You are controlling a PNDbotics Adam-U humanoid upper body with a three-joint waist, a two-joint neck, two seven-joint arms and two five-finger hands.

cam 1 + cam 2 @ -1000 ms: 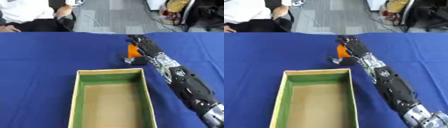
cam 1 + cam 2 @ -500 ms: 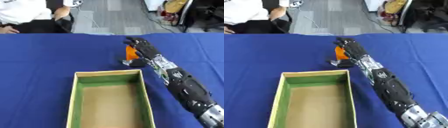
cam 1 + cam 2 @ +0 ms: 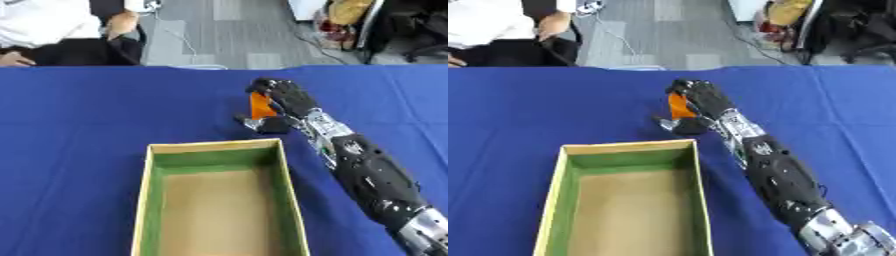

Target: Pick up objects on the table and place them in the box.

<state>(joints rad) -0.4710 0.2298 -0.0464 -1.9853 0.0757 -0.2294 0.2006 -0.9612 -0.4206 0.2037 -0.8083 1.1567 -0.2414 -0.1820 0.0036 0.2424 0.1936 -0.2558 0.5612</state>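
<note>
1. We observe the right robot hand [image 3: 284,100] reaching in from the lower right, its arm running diagonally across the blue desk [image 3: 79,115] toward the centre.
2. We find its fingers curled over an orange object [image 3: 260,106], with the thumb showing below the object; the hand is still closing around it. We cannot make out the object beyond its orange colour and flat, upright shape.
3. We cannot tell whether the orange object touches the desk or is lifted off it; a dark shadow lies just beneath the hand.
4. We note that the orange object sits beyond the far end of the box [image 3: 217,148], near its far right corner and outside it.
5. We record that the box is open-topped and rectangular, with pale yellowish rims, green inner walls and a brown floor. It lies on the desk in the near centre, its long side running away from the robot, and we see nothing inside it.
6. We note the forearm passes just beside the box's right wall.
7. We see no left robot hand in either view.
</note>
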